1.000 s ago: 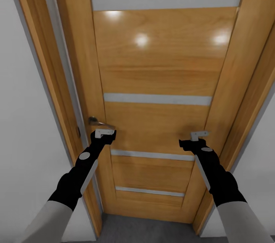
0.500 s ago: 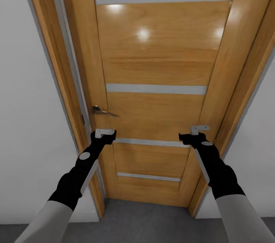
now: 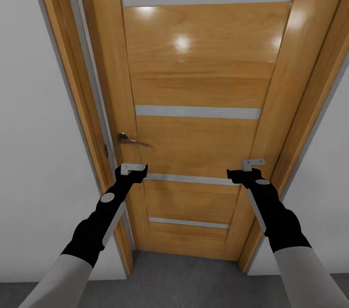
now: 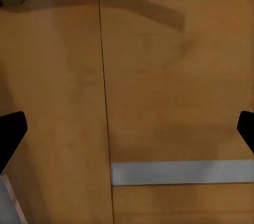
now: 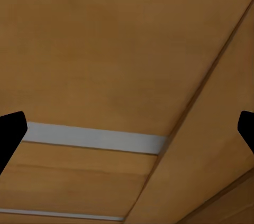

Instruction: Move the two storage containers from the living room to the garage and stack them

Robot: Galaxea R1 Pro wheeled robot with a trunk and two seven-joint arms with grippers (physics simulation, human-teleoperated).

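Closed wood door (image 3: 194,80) with grey strips, metal handle (image 3: 130,140); white walls (image 3: 39,153) both sides, grey floor (image 3: 184,284), ceiling-light glare on panels.

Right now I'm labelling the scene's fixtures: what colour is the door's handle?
Dark metallic grey, the door handle shows best in the head view.

One wooden door (image 3: 194,104) stands shut in its frame. It carries one metal lever handle (image 3: 130,140) and four pale horizontal strips (image 3: 198,112) (the topmost is the widest). Four bright light glints (image 3: 182,42) show on its upper panels. Two arms reach toward it, each ending in one claw: the left claw (image 3: 133,168) and the right claw (image 3: 253,164).
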